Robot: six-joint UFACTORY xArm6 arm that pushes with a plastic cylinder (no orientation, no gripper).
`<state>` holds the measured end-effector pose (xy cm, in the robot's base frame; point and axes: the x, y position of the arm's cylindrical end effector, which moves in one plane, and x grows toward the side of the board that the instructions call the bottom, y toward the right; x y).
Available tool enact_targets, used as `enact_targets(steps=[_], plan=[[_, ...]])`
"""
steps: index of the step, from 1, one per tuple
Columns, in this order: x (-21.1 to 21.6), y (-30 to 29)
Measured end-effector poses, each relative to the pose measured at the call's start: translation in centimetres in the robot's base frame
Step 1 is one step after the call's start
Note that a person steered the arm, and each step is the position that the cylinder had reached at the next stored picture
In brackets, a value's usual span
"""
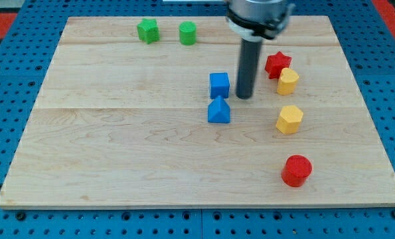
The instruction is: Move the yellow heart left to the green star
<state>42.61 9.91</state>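
The yellow heart [288, 81] lies at the view's right, touching the lower right of a red star [277, 64]. The green star [147, 30] sits near the view's top left, far from the heart. My tip [243, 97] rests on the board just right of a blue cube [219, 85] and about a block's width left of the yellow heart, touching neither.
A green cylinder [188, 32] stands just right of the green star. A blue triangular block [218, 110] lies below the blue cube. A yellow hexagon [290, 119] and a red cylinder [297, 170] lie lower right. The wooden board [117, 166] sits on a blue pegboard.
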Motion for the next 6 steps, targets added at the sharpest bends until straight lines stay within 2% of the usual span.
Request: enact_targets(steps=[1, 2, 3, 4, 5, 6], plan=[[-0.4, 9.1], [-3.1, 13.3], [-4.6, 9.6], [-4.7, 4.4], [-4.2, 1.7], [-1.0, 3.3]])
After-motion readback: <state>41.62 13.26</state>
